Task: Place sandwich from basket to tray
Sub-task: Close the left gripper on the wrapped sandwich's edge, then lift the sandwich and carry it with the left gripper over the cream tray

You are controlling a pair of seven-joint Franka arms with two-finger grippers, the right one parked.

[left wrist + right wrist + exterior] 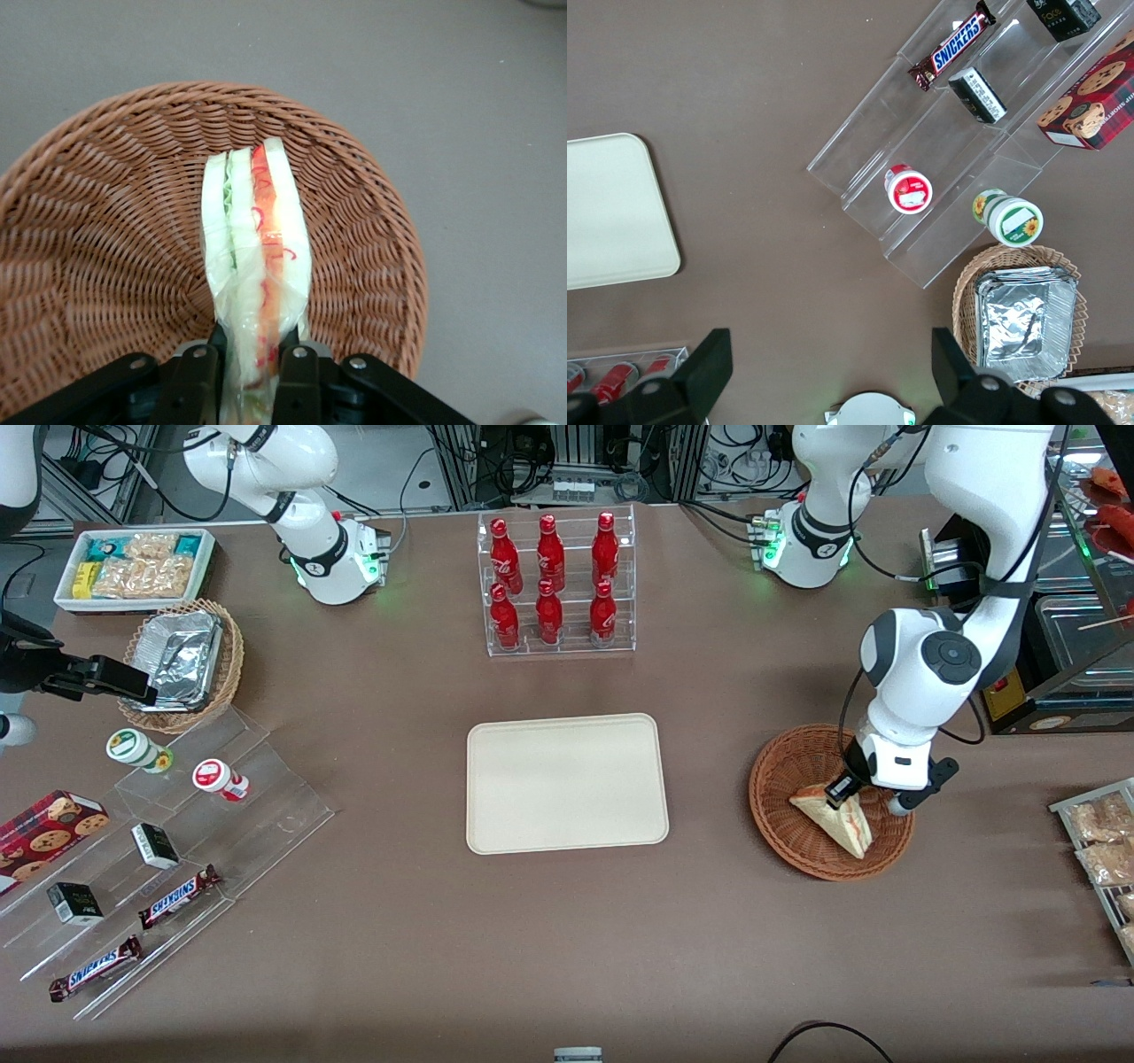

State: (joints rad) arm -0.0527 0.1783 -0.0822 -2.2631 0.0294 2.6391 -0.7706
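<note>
One tray (567,783) lies bare at the middle of the table, and everything here is placed against it. Toward the working arm's end from the tray, well apart from it, sits the basket (780,815). The sandwich (837,821) is held on edge above the basket (a pose that offers its thin width to the fingers). The gripper (846,790) is above the basket, nearly closed, pinching one end of the sandwich. In the wrist view the fingers (199,376) press the wrapped bread on both flat faces, filling edge facing the camera, likely so the layers stay together when lifted toward the tray.
</note>
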